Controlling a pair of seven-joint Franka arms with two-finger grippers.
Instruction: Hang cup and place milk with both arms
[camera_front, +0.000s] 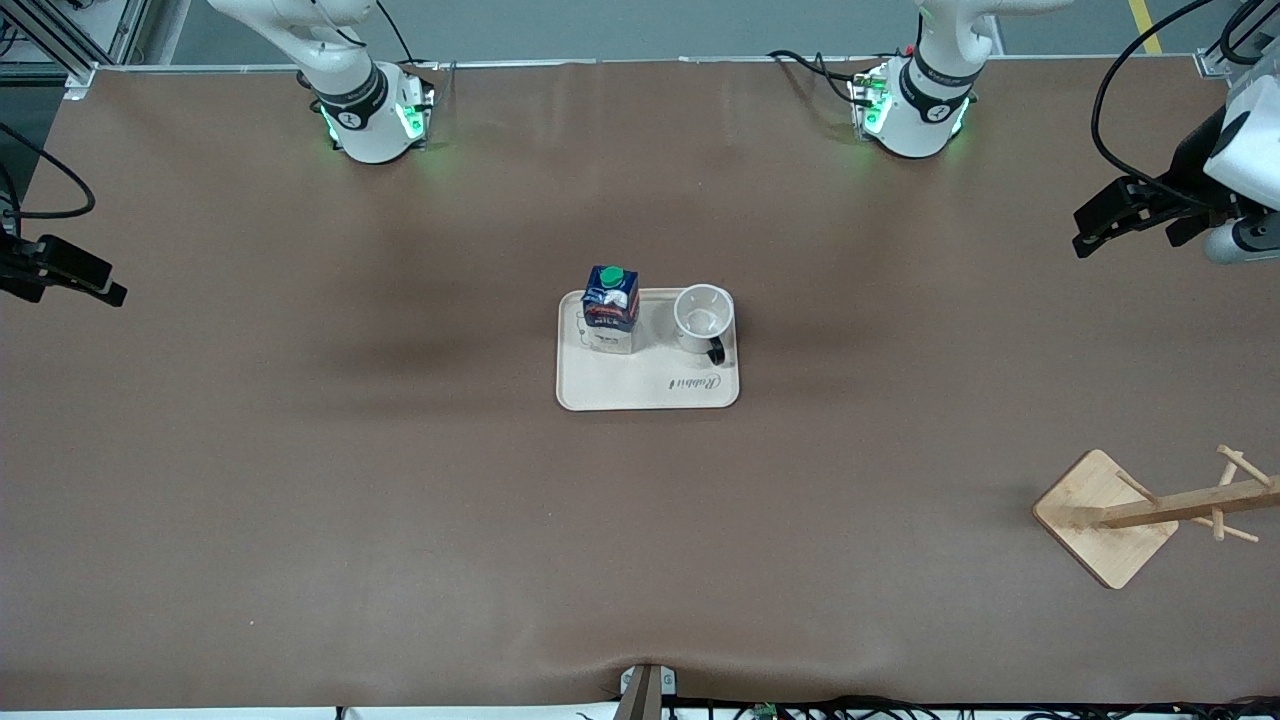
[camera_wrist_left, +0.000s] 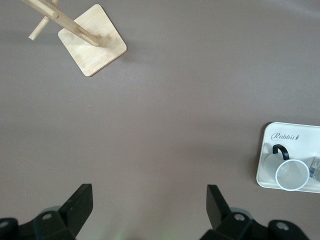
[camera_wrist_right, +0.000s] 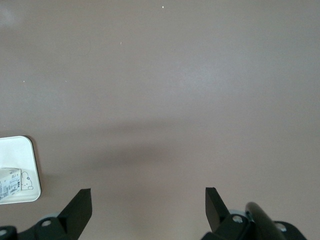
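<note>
The white cup (camera_front: 703, 318) with a black handle stands upright on a cream tray (camera_front: 650, 385) at the table's middle. The dark-blue milk carton (camera_front: 611, 310) with a green cap stands beside it on the tray, toward the right arm's end. The cup (camera_wrist_left: 291, 175) and the tray (camera_wrist_left: 292, 136) also show in the left wrist view. My left gripper (camera_front: 1082, 232) is open and empty, up over the table's left-arm end. My right gripper (camera_front: 105, 285) is open and empty over the right-arm end. The right wrist view shows a tray corner (camera_wrist_right: 17, 150) and the carton's pale base (camera_wrist_right: 9, 184).
A wooden peg rack (camera_front: 1105, 515) on a square base stands nearer the front camera, toward the left arm's end; it also shows in the left wrist view (camera_wrist_left: 92, 40). Brown table surface (camera_front: 400, 480) surrounds the tray.
</note>
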